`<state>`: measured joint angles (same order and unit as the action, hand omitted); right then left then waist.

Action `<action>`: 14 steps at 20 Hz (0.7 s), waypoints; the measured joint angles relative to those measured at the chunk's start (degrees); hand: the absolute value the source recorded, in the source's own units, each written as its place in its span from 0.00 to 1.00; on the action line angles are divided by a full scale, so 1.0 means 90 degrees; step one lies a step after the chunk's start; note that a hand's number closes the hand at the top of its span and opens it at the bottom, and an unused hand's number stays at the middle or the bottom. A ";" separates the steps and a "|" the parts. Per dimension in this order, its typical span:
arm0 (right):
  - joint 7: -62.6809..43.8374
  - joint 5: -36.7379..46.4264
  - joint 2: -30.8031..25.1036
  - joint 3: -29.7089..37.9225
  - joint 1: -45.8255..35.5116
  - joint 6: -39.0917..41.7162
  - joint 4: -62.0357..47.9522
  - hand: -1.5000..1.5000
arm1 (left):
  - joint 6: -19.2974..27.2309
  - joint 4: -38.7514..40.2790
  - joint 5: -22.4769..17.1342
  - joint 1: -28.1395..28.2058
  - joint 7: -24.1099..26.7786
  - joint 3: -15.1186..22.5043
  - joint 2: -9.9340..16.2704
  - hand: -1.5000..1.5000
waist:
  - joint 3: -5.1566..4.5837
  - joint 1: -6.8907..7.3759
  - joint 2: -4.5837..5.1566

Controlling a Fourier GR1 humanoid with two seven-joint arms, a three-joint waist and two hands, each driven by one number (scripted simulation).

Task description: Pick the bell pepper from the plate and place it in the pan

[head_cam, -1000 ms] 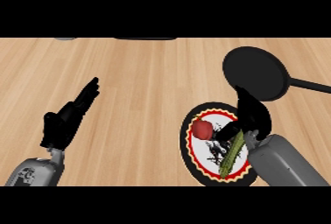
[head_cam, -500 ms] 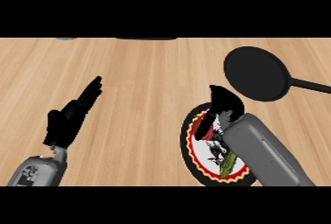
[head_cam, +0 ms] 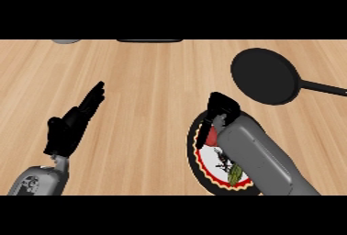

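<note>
I see my right hand (head_cam: 222,109) curled down over the plate (head_cam: 198,151), and the red bell pepper (head_cam: 212,136) shows only as a sliver beside the wrist, so I cannot tell its long axis or heading. The pan (head_cam: 264,75) sits apart up right with its handle pointing right. My left hand (head_cam: 71,126) rests open at left, fingers straight.
</note>
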<state>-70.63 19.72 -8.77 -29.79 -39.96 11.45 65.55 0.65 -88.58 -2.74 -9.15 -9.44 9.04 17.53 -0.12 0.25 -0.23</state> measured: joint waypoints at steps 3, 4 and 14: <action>0.0005 0.0057 -0.0044 -0.0046 0.0075 0.0034 -0.0055 0.00 | -0.0027 -0.0081 -0.0011 0.0105 0.0018 -0.0071 0.0050 0.50 | 0.0002 -0.0016 -0.0007; 0.0016 0.0081 -0.0032 -0.0057 0.0072 0.0043 -0.0133 0.00 | -0.0039 -0.0092 -0.0020 0.0087 -0.0015 -0.0090 0.0056 0.50 | 0.0003 -0.0015 -0.0005; 0.0078 0.0422 0.0184 -0.0098 0.0146 0.0010 -0.0489 0.00 | -0.0116 -0.0211 0.0029 0.0134 -0.0069 -0.0119 -0.0009 0.50 | 0.0007 -0.0022 0.0003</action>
<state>-69.94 23.51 -7.12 -30.67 -38.65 11.54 61.15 -0.40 -90.48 -2.48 -7.95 -10.06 7.97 17.44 -0.05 0.05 -0.20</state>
